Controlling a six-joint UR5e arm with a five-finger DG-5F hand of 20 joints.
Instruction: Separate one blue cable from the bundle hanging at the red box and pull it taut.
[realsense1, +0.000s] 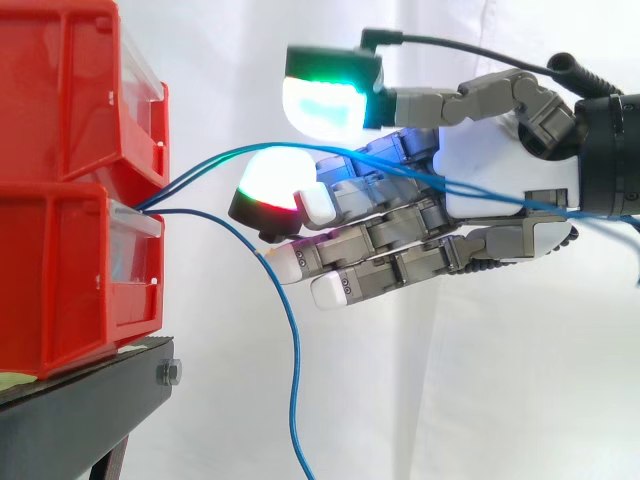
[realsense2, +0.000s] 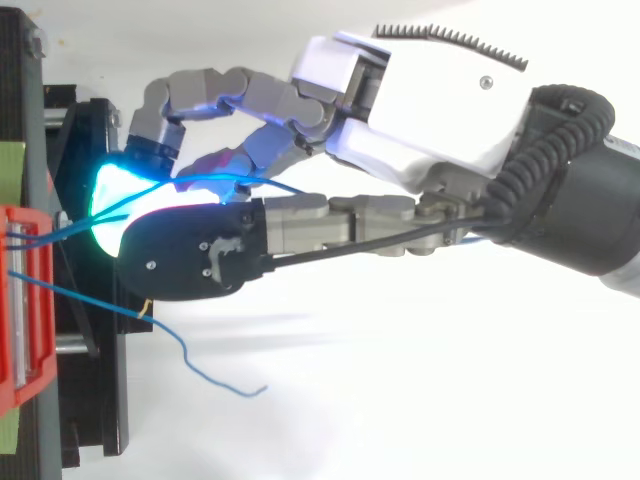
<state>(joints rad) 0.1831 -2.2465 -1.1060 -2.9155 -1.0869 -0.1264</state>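
Note:
Two blue cables (realsense1: 210, 165) leave the seam between the stacked red bins (realsense1: 60, 110) and rise to the right. They pass through the narrow gap between the thumb's green-white pad (realsense1: 325, 100) and a red-white fingertip (realsense1: 268, 185), then run across the hand (realsense1: 500, 160) to the right edge. A third blue cable (realsense1: 292, 370) hangs loose below the fingers, its free end curling away in the top view (realsense2: 200, 365). The hand (realsense2: 420, 110) reaches level toward the bins with fingers bent. A small gap shows between thumb and fingertip.
The red bins sit on a black stand (realsense1: 80, 410) at the left. A white curtain hangs behind. From above, the red bin's front (realsense2: 20, 300) lies at the left edge, close to the fingertips.

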